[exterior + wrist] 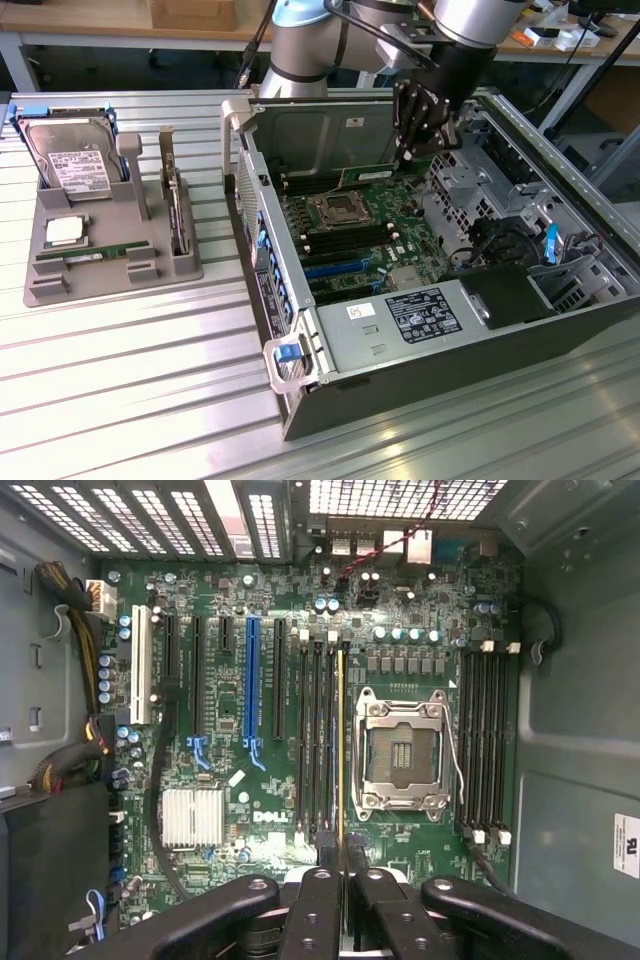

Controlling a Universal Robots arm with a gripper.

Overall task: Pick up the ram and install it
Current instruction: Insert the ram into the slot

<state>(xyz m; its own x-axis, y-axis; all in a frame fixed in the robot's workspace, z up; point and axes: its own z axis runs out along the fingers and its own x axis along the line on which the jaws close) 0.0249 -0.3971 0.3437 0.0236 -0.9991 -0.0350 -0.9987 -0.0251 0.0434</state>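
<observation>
On the motherboard (250,780) in the wrist view you can read "DELL" in white, just beside the silver heatsink (193,815). In the exterior view, a small white sticker (360,311) on the silver power supply (385,325) seems to read "85" (too blurred to trust). Other labels there are illegible.

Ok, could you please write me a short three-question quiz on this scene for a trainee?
1. True or false: the gripper is shut on the ram.
2. Where is the hard drive? A) on the grey tray B) inside the computer case
3. Fill in: the processor socket on the motherboard is ____.
Key: 1 true; 2 A; 3 empty.
</observation>
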